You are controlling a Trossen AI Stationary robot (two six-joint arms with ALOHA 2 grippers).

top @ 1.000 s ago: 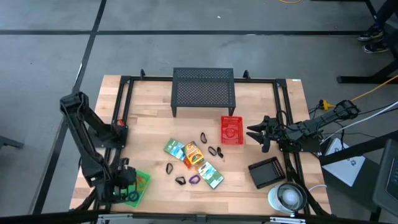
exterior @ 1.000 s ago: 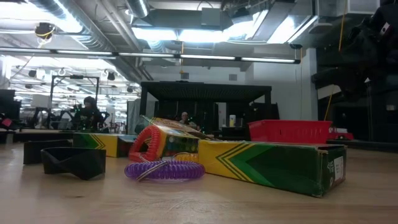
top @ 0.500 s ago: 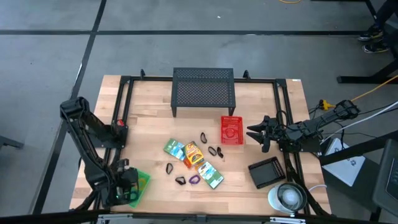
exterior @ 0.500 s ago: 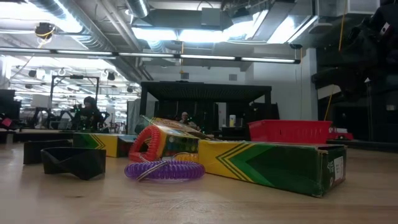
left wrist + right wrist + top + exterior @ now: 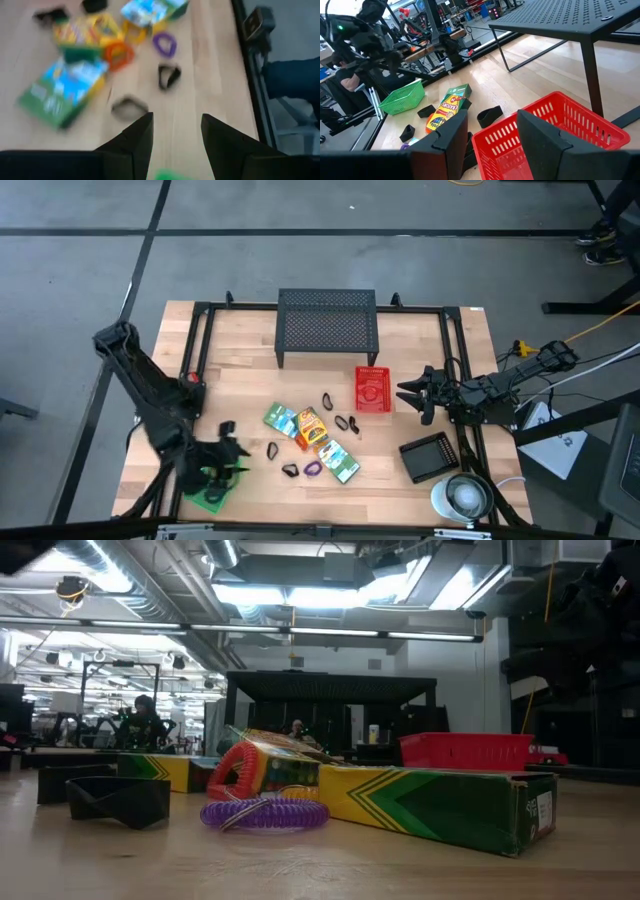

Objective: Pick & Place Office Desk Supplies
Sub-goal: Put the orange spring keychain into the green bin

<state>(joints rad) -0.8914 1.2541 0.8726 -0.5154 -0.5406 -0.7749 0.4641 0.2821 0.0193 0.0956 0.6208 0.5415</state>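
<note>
- High view: left gripper (image 5: 226,448), fingers parted and empty, hovers just beside the green basket (image 5: 212,492), facing the packets (image 5: 310,432).
- Right gripper (image 5: 408,394), parted and empty, waits beside the red basket (image 5: 373,388).
- Next, likely: reach for a clip (image 5: 273,450), close squarely on it.

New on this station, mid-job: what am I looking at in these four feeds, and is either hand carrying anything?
Two dark robot arms work at a wooden table. The overhead picture shows everything. The low one looks level across the tabletop. The other two look out from each arm's wrist. The left hand hovers beside the green basket, open and empty. The right hand waits by the red basket, also open and empty. Mid-table lie printed packets, black clips and a purple loop. A black mesh stand sits at the back.
</note>
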